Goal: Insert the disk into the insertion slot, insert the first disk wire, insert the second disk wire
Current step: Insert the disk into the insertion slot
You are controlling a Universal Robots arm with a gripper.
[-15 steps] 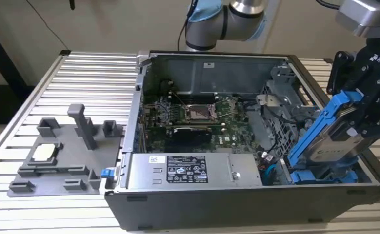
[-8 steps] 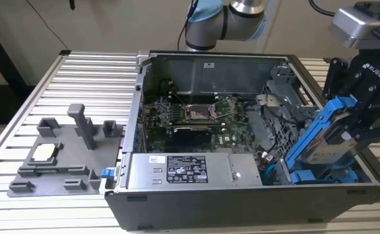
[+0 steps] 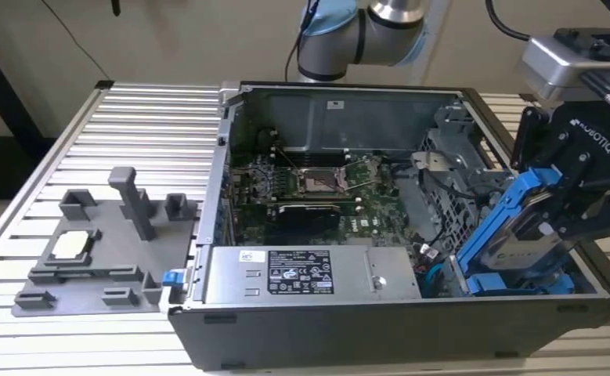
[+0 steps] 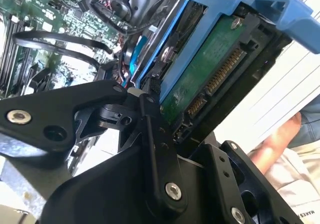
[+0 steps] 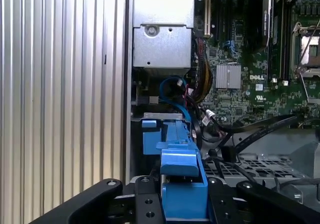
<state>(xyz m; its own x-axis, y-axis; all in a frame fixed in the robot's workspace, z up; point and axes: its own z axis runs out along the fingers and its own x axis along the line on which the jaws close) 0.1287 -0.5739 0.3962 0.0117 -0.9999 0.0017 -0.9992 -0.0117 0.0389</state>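
Disk [image 3: 516, 241] aslant in end effector [image 3: 554, 215], apparently partly inside cage [image 3: 457, 168]

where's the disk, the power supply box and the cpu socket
disk [image 4: 210, 65]: second wrist view, green circuit board on its underside
power supply box [image 3: 301, 273]: exterior view, its printed label
cpu socket [image 3: 323, 182]: exterior view, middle of the socket

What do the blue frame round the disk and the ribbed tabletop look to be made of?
Bright blue carrier frame around the silver-grey disk: likely moulded plastic, uniform colour, soft sheen, rounded tabs. Ribbed silver tabletop: probably extruded aluminium, matt metallic, straight parallel slats.
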